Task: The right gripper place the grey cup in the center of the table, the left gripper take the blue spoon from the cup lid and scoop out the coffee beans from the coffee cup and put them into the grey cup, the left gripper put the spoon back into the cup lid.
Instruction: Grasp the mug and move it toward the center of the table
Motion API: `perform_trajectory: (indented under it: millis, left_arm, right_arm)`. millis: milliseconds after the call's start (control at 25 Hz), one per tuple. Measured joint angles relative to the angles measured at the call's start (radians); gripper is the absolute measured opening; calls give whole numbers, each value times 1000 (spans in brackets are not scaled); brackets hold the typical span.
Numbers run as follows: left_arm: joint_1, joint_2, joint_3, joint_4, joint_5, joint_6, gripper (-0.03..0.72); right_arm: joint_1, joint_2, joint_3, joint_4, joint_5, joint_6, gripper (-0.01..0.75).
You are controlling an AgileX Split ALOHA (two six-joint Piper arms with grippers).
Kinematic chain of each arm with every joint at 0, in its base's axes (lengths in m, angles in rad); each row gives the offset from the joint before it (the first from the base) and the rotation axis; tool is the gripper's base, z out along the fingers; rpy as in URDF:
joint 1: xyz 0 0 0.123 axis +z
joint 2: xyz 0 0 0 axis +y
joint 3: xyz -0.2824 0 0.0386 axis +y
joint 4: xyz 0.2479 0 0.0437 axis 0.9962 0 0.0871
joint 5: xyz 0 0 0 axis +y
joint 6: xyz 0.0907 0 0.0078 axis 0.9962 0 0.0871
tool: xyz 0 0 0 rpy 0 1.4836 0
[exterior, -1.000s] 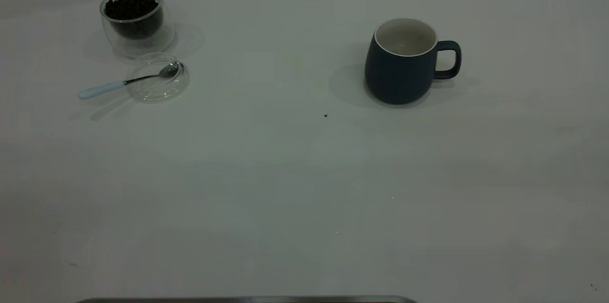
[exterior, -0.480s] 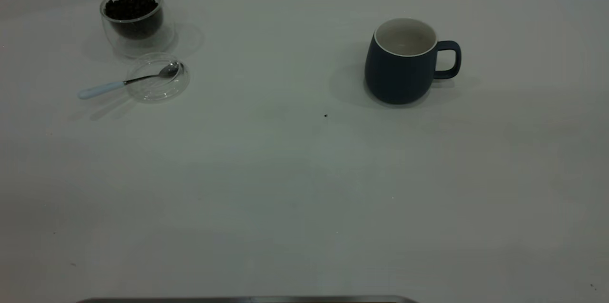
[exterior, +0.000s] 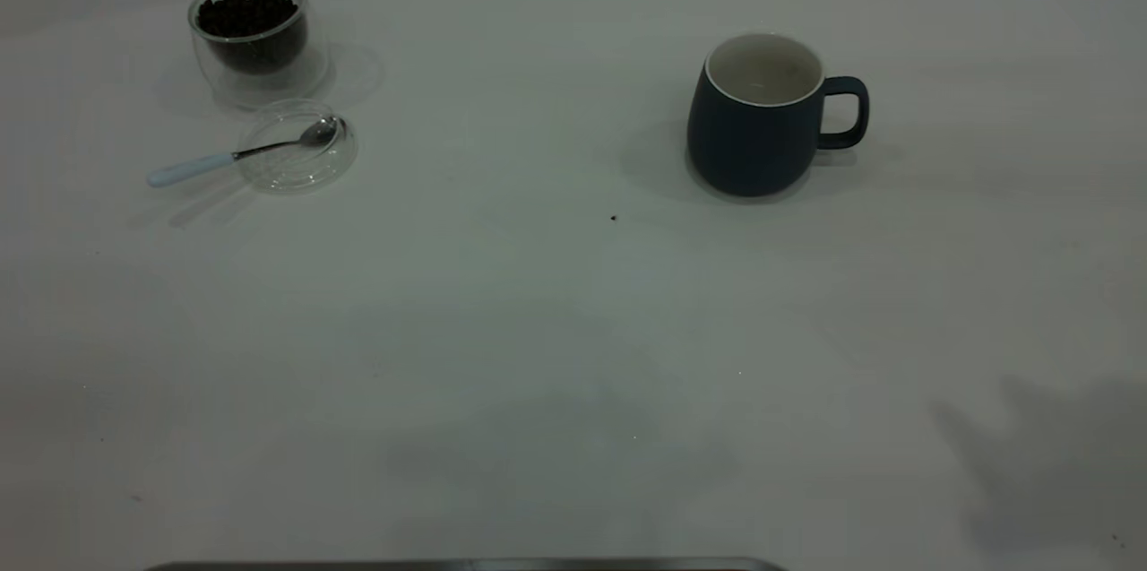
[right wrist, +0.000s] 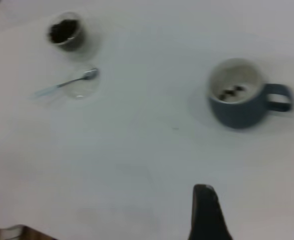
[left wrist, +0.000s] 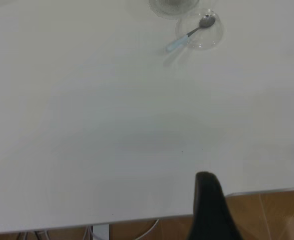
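The grey cup [exterior: 757,123] stands upright on the right half of the table [exterior: 538,329], handle to the right; in the right wrist view [right wrist: 239,100] a few dark specks show inside it. The coffee cup [exterior: 251,33] with coffee beans [exterior: 246,13] stands at the far left. In front of it lies the cup lid [exterior: 298,145] with the blue spoon [exterior: 233,156] resting in it, handle pointing left. Neither gripper shows in the exterior view. My left gripper [left wrist: 205,176] is a single dark wedge over the table's near edge, far from the spoon [left wrist: 189,34]. My right gripper [right wrist: 203,188] hangs well short of the grey cup.
A tiny dark speck [exterior: 613,218] lies near the table's middle. A dark strip [exterior: 466,565] runs along the near edge. The table edge [left wrist: 136,217] and brown floor [left wrist: 272,215] show in the left wrist view. A soft shadow [exterior: 1048,454] lies on the near right of the table.
A soft shadow has appeared on the near right of the table, and a fainter one near the front middle. The cups, lid and spoon have not moved.
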Motion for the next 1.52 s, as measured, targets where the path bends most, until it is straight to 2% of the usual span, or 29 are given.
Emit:
perform_trajectory:
  millis: [360,520,760,1080,1240,1520]
  left_arm:
    - [0,0,0,0,0,0,537]
    - [0,0,0,0,0,0,537]
    - [0,0,0,0,0,0,537]
    - [0,0,0,0,0,0,537]
    - [0,0,0,0,0,0,537]
    - [0,0,0,0,0,0,537]
  right_arm:
    - [0,437,-2,564,-117,-632,458]
    - [0,597,-52,684,-108,-808,458]
    - [30,835,-240,704,-84,-815,458]
    - [30,1172,-510,706,-80,-684,458]
    - [43,1260,-561,685,-80,-626,458]
    - [113,1370,-575,646,-70,-546,458]
